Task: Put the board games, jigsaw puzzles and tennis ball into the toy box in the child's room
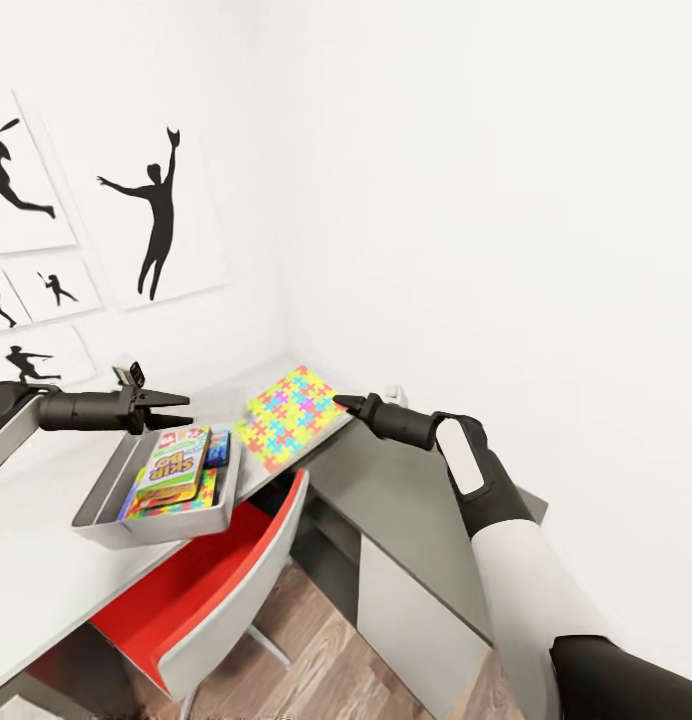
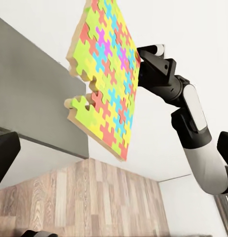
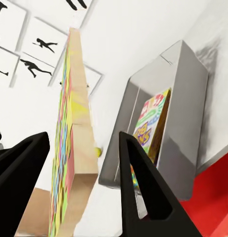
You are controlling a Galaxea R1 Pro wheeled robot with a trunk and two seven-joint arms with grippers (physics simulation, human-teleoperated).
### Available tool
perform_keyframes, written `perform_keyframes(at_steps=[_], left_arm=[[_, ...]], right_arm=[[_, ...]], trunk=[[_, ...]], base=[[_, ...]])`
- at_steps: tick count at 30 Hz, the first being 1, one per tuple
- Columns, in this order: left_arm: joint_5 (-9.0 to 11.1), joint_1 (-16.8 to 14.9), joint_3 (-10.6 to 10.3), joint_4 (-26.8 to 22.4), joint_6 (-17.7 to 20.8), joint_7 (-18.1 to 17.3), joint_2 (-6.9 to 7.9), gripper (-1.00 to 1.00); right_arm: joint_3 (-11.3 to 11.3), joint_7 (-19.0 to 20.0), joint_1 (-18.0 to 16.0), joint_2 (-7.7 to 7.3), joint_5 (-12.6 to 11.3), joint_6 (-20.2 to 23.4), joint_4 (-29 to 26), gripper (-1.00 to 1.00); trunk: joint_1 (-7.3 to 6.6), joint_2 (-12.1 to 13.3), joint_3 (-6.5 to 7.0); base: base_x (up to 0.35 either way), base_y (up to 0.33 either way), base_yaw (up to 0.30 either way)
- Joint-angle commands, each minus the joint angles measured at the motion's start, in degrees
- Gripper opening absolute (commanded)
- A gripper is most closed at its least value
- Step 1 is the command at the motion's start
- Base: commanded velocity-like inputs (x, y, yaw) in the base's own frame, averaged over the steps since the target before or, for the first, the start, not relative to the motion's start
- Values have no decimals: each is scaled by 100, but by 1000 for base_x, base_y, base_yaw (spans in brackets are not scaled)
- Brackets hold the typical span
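Note:
The toy box [image 1: 106, 495], a pale grey bin, sits on the table [image 1: 36, 560] with the SKIP-BO board game [image 1: 176, 462] lying on other colourful boxes inside it. My right gripper [image 1: 344, 403] is shut on the edge of a multicoloured jigsaw puzzle [image 1: 289, 416], holding it tilted just right of the box. In the right wrist view the puzzle [image 3: 69, 148] stands edge-on between the fingers [image 3: 138, 192], and a small yellow-green spot [image 3: 97, 151], possibly the tennis ball, shows beside it. My left gripper [image 1: 181, 410] hovers open over the box's far end.
A red chair [image 1: 206, 590] is tucked under the table below the toy box. A lower dark grey cabinet [image 1: 406, 500] stands under my right arm. Black silhouette pictures [image 1: 156, 215] hang on the white wall. Wood-plank floor [image 1: 326, 660] lies below.

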Motion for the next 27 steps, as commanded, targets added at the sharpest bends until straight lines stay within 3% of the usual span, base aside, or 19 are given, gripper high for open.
perform_keyframes(at_steps=[1,27], left_arm=[[18,-13,-29,6,49,-23,5,100],[18,-13,-36,4,49,-23,5,100]], right_arm=[[-25,28,-6,7,12,42,-2,-100],[-14,24,-7,7,14,42,-2,-100]], trunk=[[4,-13,-13],[4,-13,-13]], base=[[0,0,288],[0,0,288]])
